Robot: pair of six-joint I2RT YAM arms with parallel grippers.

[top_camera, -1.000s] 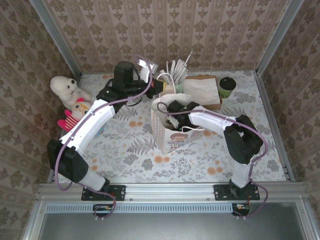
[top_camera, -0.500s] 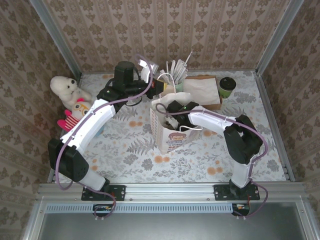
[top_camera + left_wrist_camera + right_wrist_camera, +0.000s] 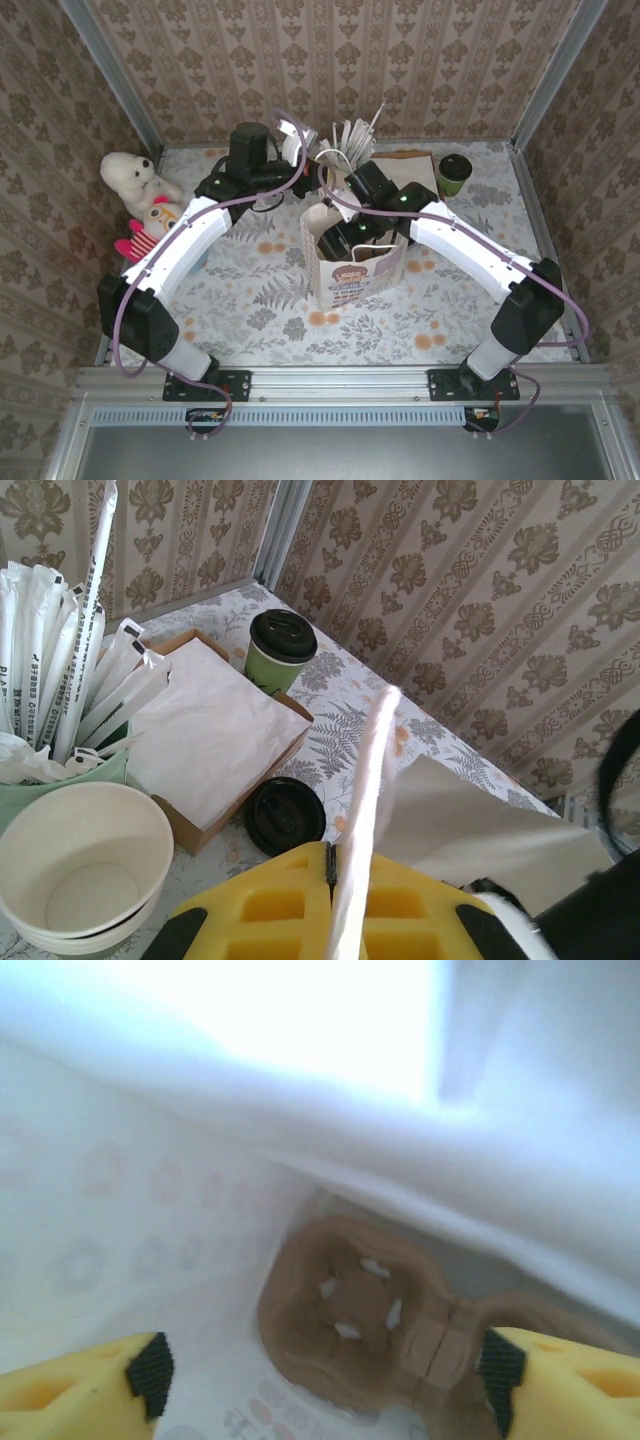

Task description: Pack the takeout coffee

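Table [image 3: 250,290]: it has a flowery cloth on top, and brown patterned wallpaper stands all around it.
Left fingers [image 3: 255,908]: these yellow fingers are pressed together on the white rope handle of the white paper bag [image 3: 352,278].
Left gripper [image 3: 333,875]: it sits at the far side of the bag's mouth and pinches the handle there.
Right fingers [image 3: 70,1392]: these two yellow fingers are far apart, with nothing held between them.
Right gripper [image 3: 322,1372]: it is at the open mouth of the bag, looking down inside.
Inside the bag: a brown cup carrier [image 3: 350,1305] lies flat at the bottom.
Bag: it stands up in the middle of the table. Its mouth is open at the top and a cartoon picture is on its near side.
Takeout coffee [image 3: 455,176]: it is a small green cup with a round black lid. It stands on the table at the far right, well apart from the bag and from both grippers.
Which way it points: straight up. The lid is on top and the bottom is on the table, so its long way runs up and down.
Beside it: a brown box of white napkins [image 3: 215,730] is just next to the cup.
Around the box: a loose black lid [image 3: 285,816] lies flat by its near corner. A stack of cream cups [image 3: 80,880] and a green holder of white straws [image 3: 105,770] stand on its other side.
Far left: a white plush toy [image 3: 140,185] sits by the wall.
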